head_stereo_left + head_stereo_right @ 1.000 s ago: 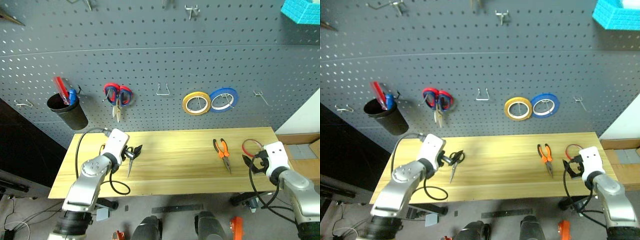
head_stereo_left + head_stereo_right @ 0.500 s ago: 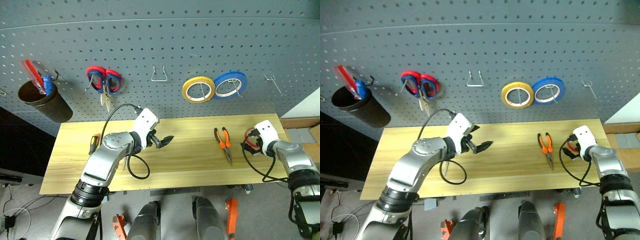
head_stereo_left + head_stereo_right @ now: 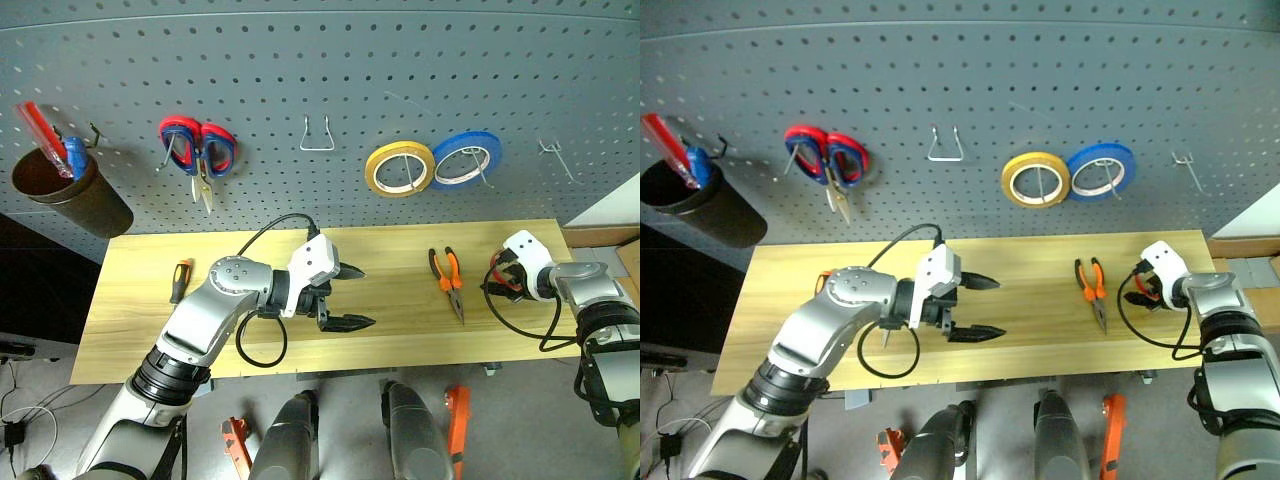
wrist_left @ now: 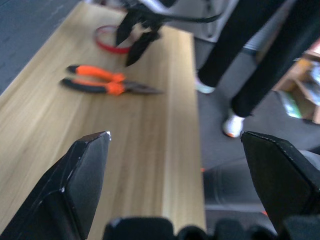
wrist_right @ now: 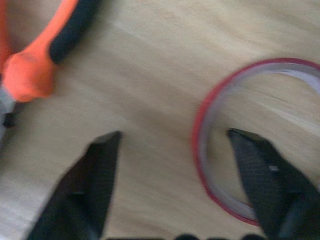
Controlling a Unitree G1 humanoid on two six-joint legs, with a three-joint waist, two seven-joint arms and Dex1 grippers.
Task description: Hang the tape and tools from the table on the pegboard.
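You will find no writing, label, brand, number or sign that can be read anywhere in these pictures.
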